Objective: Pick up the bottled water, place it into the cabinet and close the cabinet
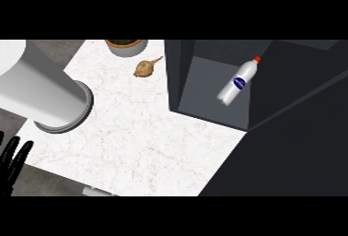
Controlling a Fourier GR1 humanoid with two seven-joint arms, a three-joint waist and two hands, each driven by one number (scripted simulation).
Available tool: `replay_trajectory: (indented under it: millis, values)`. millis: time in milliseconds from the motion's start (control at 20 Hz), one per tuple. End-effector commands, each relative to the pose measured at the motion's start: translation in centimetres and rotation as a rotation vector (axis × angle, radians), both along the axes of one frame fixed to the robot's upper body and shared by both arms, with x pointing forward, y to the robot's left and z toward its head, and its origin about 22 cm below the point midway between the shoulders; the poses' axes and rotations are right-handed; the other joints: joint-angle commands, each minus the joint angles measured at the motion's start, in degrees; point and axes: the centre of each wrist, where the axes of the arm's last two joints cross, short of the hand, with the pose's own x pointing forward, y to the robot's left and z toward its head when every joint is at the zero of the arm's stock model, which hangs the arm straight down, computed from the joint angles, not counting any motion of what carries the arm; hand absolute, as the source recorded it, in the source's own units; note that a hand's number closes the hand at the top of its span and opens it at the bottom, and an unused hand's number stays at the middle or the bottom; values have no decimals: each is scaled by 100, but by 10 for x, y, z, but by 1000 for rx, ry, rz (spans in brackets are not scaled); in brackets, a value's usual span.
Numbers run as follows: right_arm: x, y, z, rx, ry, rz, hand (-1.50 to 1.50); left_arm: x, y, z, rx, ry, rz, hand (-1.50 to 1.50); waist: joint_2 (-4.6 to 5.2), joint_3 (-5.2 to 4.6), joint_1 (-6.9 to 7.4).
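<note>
Bottle [238, 83] already inside cabinet [178, 73], tilted, red cap up. Looks light, stiff plastic, smooth, likely slippery; best taken at mid-body by label. Left hand [14, 156] open, resting at desk [149, 138] left edge. Right hand unseen. Cabinet unclosed.

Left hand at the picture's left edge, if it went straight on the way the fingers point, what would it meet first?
Probably the large white cylinder standing above the left hand, whose fingers point up; depth is unclear, so it might pass beside it.

Kitchen, marble counter [136, 138], dark cabinet [204, 78], potted plant [125, 46]
</note>
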Motion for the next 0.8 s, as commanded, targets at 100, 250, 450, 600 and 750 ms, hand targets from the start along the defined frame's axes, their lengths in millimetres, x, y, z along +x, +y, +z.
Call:
replay_trajectory:
  millis: [100, 250, 450, 600, 750]
  values:
    - [-1, 27, -16, 82, 166, 128, 150, 6, 3, 6, -5, -27, -15, -150, 153, 29, 158]
    - [4, 26, -20, 103, 198, 109, 150, 6, 4, 6, 8, -29, -15, -150, 158, 34, 187]
    - [15, 25, -23, 126, 216, 33, 150, 7, 8, 9, 17, -33, -20, -150, 132, 48, 125]
    - [30, 26, -15, 86, 163, -31, 150, 6, 8, 9, 0, -23, -13, -150, 60, 51, 50]
    - [50, 30, -10, -21, 109, -55, 150, 4, 11, 5, 6, -5, -8, -150, 29, 44, 70]
